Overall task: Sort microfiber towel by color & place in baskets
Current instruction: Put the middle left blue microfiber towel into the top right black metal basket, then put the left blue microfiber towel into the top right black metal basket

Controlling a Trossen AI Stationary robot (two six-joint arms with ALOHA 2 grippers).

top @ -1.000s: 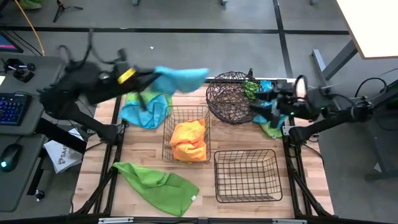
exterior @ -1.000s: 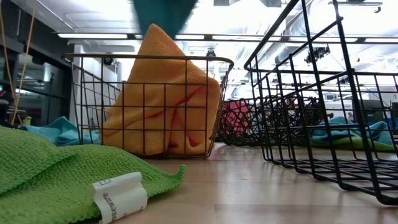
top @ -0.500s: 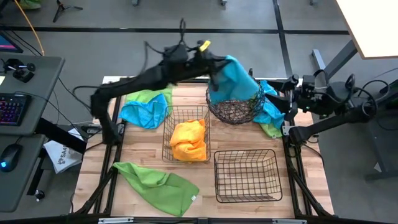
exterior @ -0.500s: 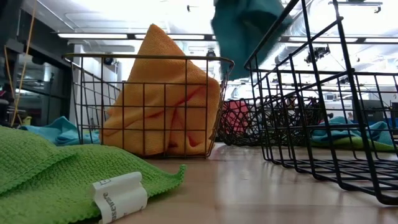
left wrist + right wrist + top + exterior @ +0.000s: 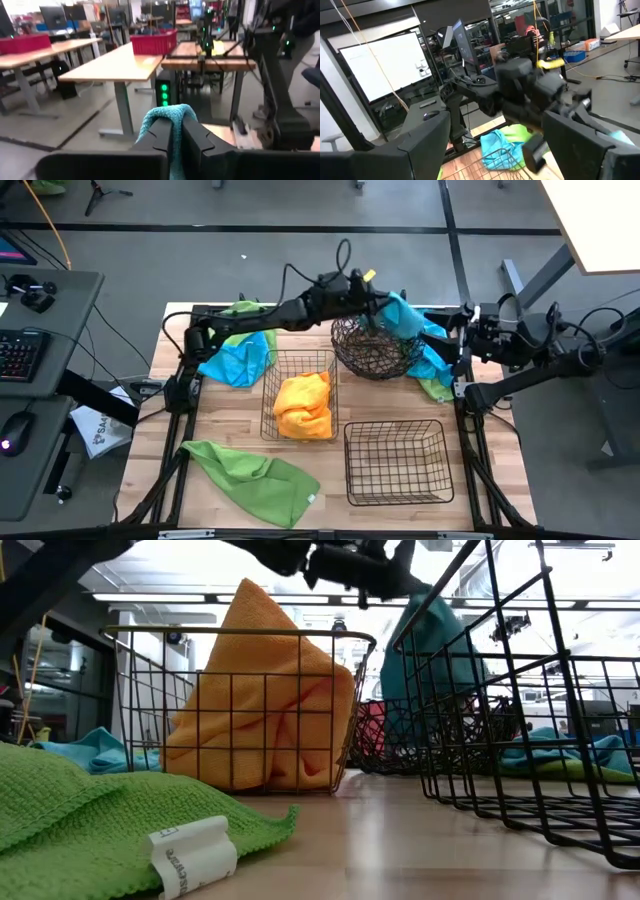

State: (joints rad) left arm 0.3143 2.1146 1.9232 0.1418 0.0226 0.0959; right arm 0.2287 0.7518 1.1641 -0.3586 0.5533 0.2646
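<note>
My left gripper reaches across the far side of the table and is shut on a blue towel above the round wire basket. In the low view the blue towel hangs below the gripper, behind the mesh. An orange towel lies in the middle rectangular basket. The other rectangular basket holds nothing. My right gripper waits open at the table's right edge, beside the round basket. My left gripper pinches a bunched fold of the blue towel between its two fingers; the fold bulges out over their free ends. The towel hangs slack below it over the round basket's far right rim. Whether the towel's lower end rests in the basket, I cannot tell.
A green towel lies at the near left. A blue towel and a green one lie at the far left. More blue and green cloth sits right of the round basket, under my right arm.
My left gripper has swung from the far left side toward the table's right, carrying the blue towel over to the round basket, then come down. The towel, flung out sideways earlier, now hangs down at the basket. My right gripper has drawn back a little toward the right edge.
</note>
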